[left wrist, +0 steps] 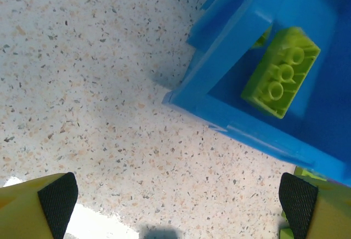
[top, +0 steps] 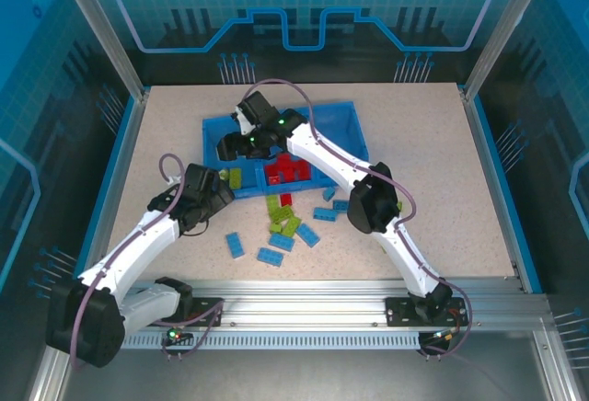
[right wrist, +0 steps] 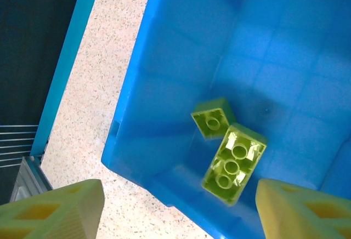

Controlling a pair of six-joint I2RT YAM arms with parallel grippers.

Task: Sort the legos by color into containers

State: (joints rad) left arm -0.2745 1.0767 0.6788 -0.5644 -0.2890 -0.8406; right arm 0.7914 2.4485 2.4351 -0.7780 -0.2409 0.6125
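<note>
The blue tray (top: 336, 120) holds the containers side by side. My right gripper (top: 230, 146) hangs open over the left compartment (right wrist: 181, 58). Below its spread fingers (right wrist: 55, 209) lie two lime green legos, hollow side up: a long one (right wrist: 233, 165) and a small one (right wrist: 214, 117), neither touched. Red legos (top: 287, 173) fill the middle compartment. My left gripper (top: 219, 185) is open over bare table (left wrist: 109, 85) by the tray's front left corner (left wrist: 219, 113), with nothing between its pads (left wrist: 55, 195). A lime brick (left wrist: 281, 72) lies inside the tray there.
Loose bricks lie on the table in front of the tray: lime green ones (top: 281, 219), light blue ones (top: 237, 245) (top: 270, 256) (top: 307, 234) (top: 324, 214) and a red one (top: 285, 199). A raised blue rim (top: 497, 171) borders the table.
</note>
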